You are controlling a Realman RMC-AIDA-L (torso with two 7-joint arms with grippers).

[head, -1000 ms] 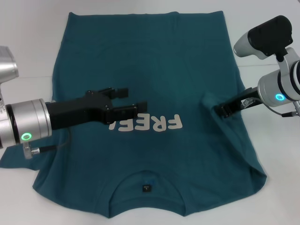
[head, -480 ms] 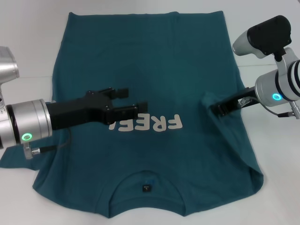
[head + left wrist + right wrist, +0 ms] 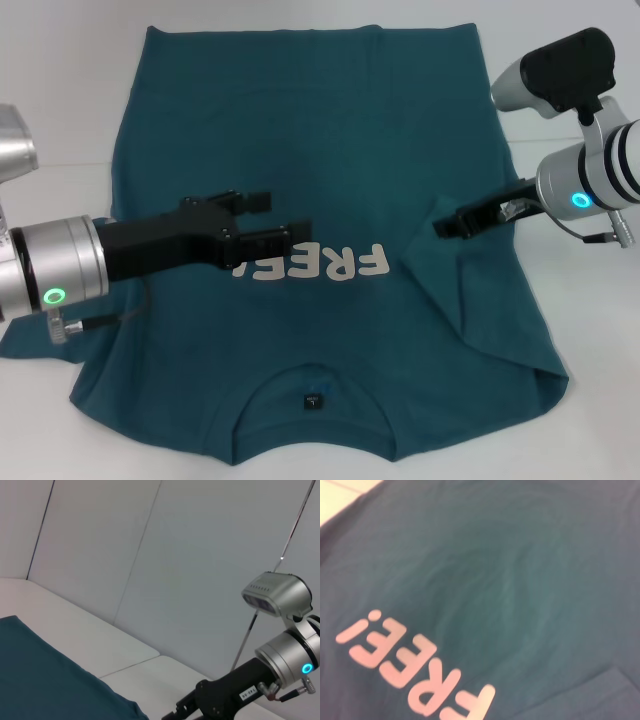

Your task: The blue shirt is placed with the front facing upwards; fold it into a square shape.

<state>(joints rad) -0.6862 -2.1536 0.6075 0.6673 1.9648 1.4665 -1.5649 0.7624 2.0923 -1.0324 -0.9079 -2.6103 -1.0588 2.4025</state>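
One blue shirt (image 3: 310,150), front up, flat on the table (image 3: 560,120); my right gripper (image 3: 447,226) opening to release its pulled-in right side fold; my left gripper (image 3: 280,217) jaws apart, lettering (image 3: 315,265) just below

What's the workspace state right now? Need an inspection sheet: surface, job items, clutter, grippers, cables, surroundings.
Surface: white table, mostly covered by the shirt.
Job's things: blue shirt lies front up, collar toward the robot, white FREE! lettering showing; the sleeve on the robot's right is lifted and folded inward over the body.
Clutter: nothing seen.
Grippers: left gripper open, hovering over the chest beside the lettering; right gripper opening at the blue shirt, releasing the folded sleeve edge.
Cables: thin cable at the left wrist, another by the right wrist.
Surroundings: plain pale wall panels behind the table.
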